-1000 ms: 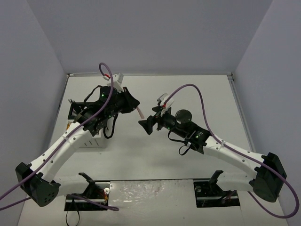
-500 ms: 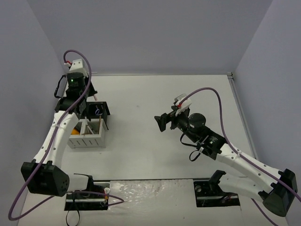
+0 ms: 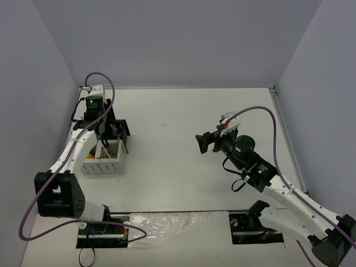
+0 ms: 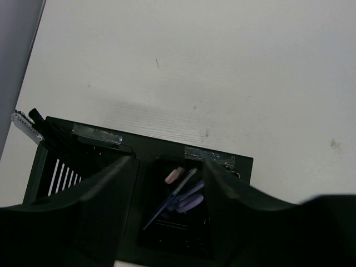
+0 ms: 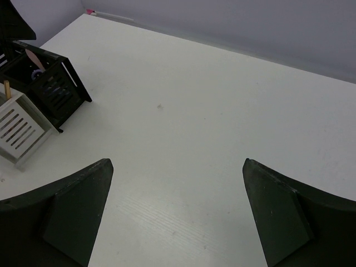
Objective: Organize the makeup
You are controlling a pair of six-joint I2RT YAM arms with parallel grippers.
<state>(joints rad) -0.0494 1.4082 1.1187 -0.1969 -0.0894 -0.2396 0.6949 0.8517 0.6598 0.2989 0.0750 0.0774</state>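
My left gripper (image 4: 169, 161) hangs open right above the black compartment (image 4: 222, 167) of the organizer, with nothing between its fingers (image 4: 105, 194). Down in that compartment lie pieces of the makeup: a pink tool (image 4: 174, 176), a purple scissor-like tool (image 4: 192, 199) and a slim lilac stick. In the top view the left gripper (image 3: 105, 129) covers the organizer's black half (image 3: 121, 129). The white half (image 3: 105, 164) holds a tan stick (image 5: 7, 89). My right gripper (image 3: 201, 143) stands wide open and empty over bare table (image 5: 177, 161), well to the right of the organizer.
A black comb-like brush (image 4: 28, 123) sticks out at the organizer's far left corner. The organizer (image 5: 55, 83) sits close to the left wall. Purple cables loop over both arms. The arm bases stand at the near edge.
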